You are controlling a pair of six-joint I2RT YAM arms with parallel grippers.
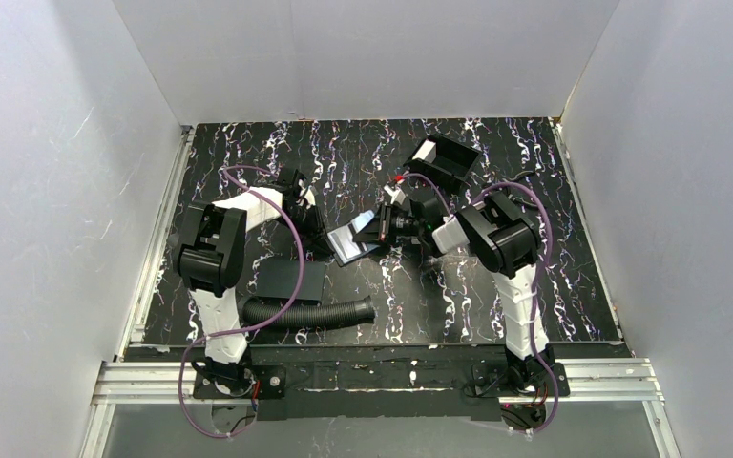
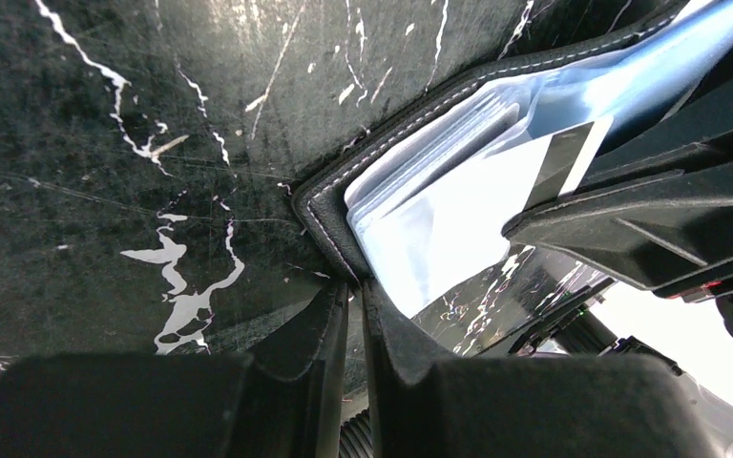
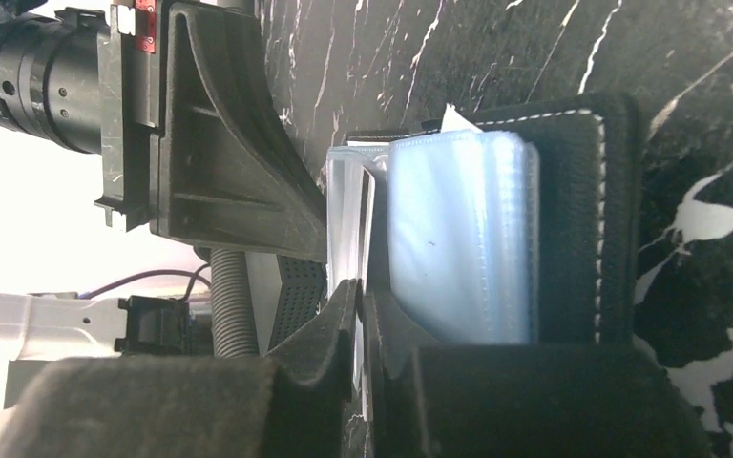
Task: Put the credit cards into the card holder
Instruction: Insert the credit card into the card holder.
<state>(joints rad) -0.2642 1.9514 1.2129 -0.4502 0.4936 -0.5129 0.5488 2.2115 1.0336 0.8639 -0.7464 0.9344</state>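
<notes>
The card holder point(image 1: 342, 246) is a small black stitched wallet held open above the table's middle. Its black edge point(image 2: 410, 122) and clear sleeves point(image 2: 439, 162) show in the left wrist view. My left gripper point(image 2: 355, 286) is shut on the holder's corner. My right gripper point(image 3: 361, 286) is slightly open around a thin pale credit card point(image 3: 347, 215), seen edge-on beside the holder's sleeves point(image 3: 458, 229) and black cover point(image 3: 573, 210). In the left wrist view this card point(image 2: 458, 239) is whitish with a dark stripe, its end at the sleeves. A bluish clear sleeve lies above it. In the top view the left gripper point(image 1: 323, 234) and right gripper point(image 1: 382, 226) meet at the holder.
A flat black pad point(image 1: 286, 280) lies by the left arm, with a black corrugated hose point(image 1: 310, 313) in front of it. An open black box point(image 1: 444, 160) stands behind the right gripper. White walls enclose the marbled black table point(image 1: 534, 305).
</notes>
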